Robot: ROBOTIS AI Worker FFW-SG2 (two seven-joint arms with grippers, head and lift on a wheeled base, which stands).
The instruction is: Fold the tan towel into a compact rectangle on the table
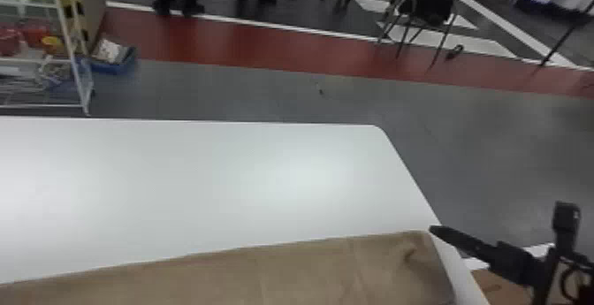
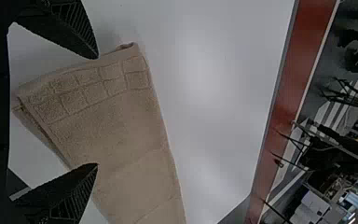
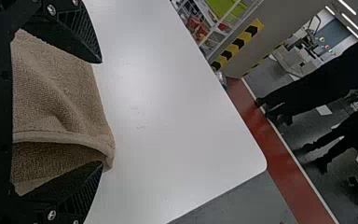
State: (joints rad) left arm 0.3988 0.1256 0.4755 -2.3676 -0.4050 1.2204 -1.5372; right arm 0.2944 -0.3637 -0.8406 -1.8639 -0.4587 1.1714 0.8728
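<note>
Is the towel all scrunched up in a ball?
No, the tan towel is spread in a long strip on the white table.

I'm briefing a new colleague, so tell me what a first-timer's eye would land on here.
Probably the tan towel first, stretched across the near part of the bright white table in the head view. Next, the black right tool, its fingers spread at the towel's right end. Beyond the table, a red band cuts across the floor.

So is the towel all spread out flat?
No, it's partly folded: the tan towel makes a long strip, with layers stacked along its edge.
</note>
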